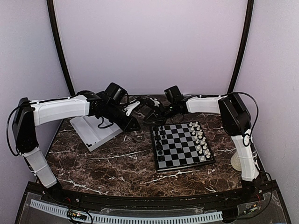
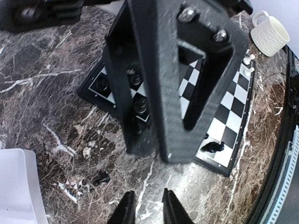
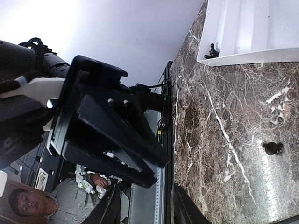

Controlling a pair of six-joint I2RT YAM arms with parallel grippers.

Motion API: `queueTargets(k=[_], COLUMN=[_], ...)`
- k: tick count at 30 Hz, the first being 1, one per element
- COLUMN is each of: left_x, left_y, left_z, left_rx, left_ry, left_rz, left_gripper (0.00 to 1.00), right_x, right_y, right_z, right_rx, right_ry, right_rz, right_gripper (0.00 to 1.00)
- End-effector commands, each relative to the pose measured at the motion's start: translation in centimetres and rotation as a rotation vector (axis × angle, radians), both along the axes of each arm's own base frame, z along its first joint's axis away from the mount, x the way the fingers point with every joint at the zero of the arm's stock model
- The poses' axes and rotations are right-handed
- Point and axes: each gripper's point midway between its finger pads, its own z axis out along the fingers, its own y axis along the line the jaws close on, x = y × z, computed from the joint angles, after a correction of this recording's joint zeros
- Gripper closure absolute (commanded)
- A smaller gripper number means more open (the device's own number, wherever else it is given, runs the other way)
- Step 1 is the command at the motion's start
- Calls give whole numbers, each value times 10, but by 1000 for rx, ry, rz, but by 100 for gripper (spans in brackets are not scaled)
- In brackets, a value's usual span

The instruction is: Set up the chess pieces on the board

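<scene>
The board (image 1: pixel 182 145) lies right of centre, with black chess pieces (image 1: pixel 160 139) down its left columns and white ones (image 1: pixel 201 140) down its right. My left gripper (image 1: pixel 135 125) hangs just off the board's far left corner. In the left wrist view its fingertips (image 2: pixel 126 211) stand slightly apart over bare marble, open and empty (image 2: pixel 147 207). One black piece (image 2: pixel 100 178) lies on the table to their left. My right gripper (image 1: pixel 150 116) faces it from the right, open and empty (image 3: pixel 147 207). A black piece (image 3: pixel 273 148) lies on the marble ahead of it.
A white tray (image 1: pixel 96 131) sits at the far left, with a black piece (image 3: pixel 211 50) in its corner. A white cup (image 1: pixel 238 161) stands by the right arm's base. The two grippers are very close together, and the right gripper's body (image 2: pixel 177 79) blocks the upper middle of the left wrist view.
</scene>
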Motion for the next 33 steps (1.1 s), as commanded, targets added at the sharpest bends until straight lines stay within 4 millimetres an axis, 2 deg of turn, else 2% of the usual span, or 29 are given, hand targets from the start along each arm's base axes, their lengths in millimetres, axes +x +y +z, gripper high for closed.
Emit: queueTargets(k=[1,2,3,4,6,9,10,13,14,16,20,21,22,23,24,25,33], left_x=[-18,-19,-17,-14,-9,4,6,11,9,12,19,19,24,22,26,24,42], left_y=[34,37,46,49,56,71,71,59,51,38,25,27,26,28,26,28,36], left_z=[-13,-7,-14,-8,-13,-29,-39,-46,-52,-52,-63,-75,-74,-86,-85,-95,-103], left_rx=[89,82,112,103,118,205,231,206,189,147,132,164,170,205,208,235,301], left_ry=[9,-10,-20,-52,-73,-64,-38,29,68,96,135,158,156,184,183,204,181], left_rz=[72,86,125,143,200,297,315,308,289,272,278,284,292,295,301,304,375], left_gripper=[73,70,67,65,62,60,60,63,64,66,66,66,66,66,66,67,78], right_x=[19,22,26,28,40,50,53,58,59,59,57,57,57,56,56,55,53], right_y=[-14,-16,-17,-18,-24,-34,-39,-56,-61,-70,-90,-94,-98,-101,-105,-108,-118], right_z=[30,29,29,25,16,29,31,38,40,42,45,47,50,51,54,56,57], right_rx=[17,-11,-40,-96,-231,-302,-330,-403,-422,-454,-525,-535,-546,-554,-561,-570,-596], right_ry=[-163,-212,-303,-402,-629,-798,-842,-960,-992,-1040,-1109,-1126,-1141,-1153,-1163,-1175,-1202], right_rz=[-66,-80,-87,-91,-98,-131,-141,-167,-176,-190,-206,-214,-225,-232,-242,-247,-266], right_gripper=[62,62,62,62,62,62,62,62,62,62,62,62,62,61,61,61,61])
